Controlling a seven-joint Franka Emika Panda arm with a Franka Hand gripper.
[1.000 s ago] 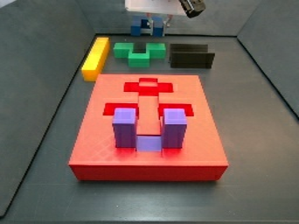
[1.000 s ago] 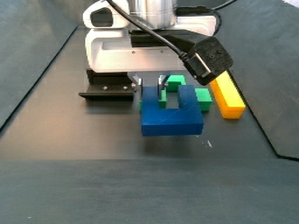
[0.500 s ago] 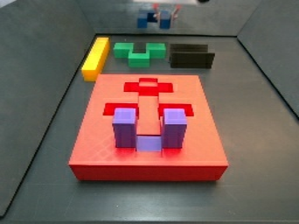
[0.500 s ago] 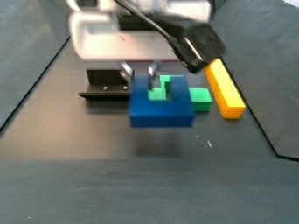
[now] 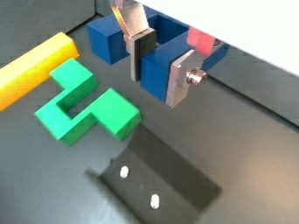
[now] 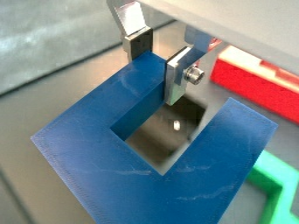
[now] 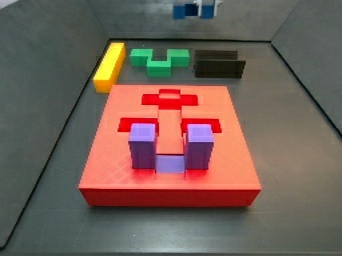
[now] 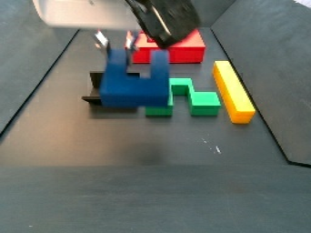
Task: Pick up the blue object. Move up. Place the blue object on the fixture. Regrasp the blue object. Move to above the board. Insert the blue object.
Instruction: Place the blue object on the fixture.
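On the floor, red board [image 7: 168,145] with purple U-block [image 7: 171,146] seated in its recess. Near the fixture [image 8: 100,94], gripper [image 8: 116,40] clamps the blue object [image 8: 131,82] aloft, fingers [image 6: 180,73] pinching one prong; green block [image 8: 185,97] and yellow bar [image 8: 234,90] beside.

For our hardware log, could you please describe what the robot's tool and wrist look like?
The tool has two flat silver metal finger plates with dark pads and a round screw head. In a side view, the wrist housing is white, with a black part.

Side views face opposite ways, sharing board [image 7: 170,140]; wrist views close on tool [image 5: 156,59]
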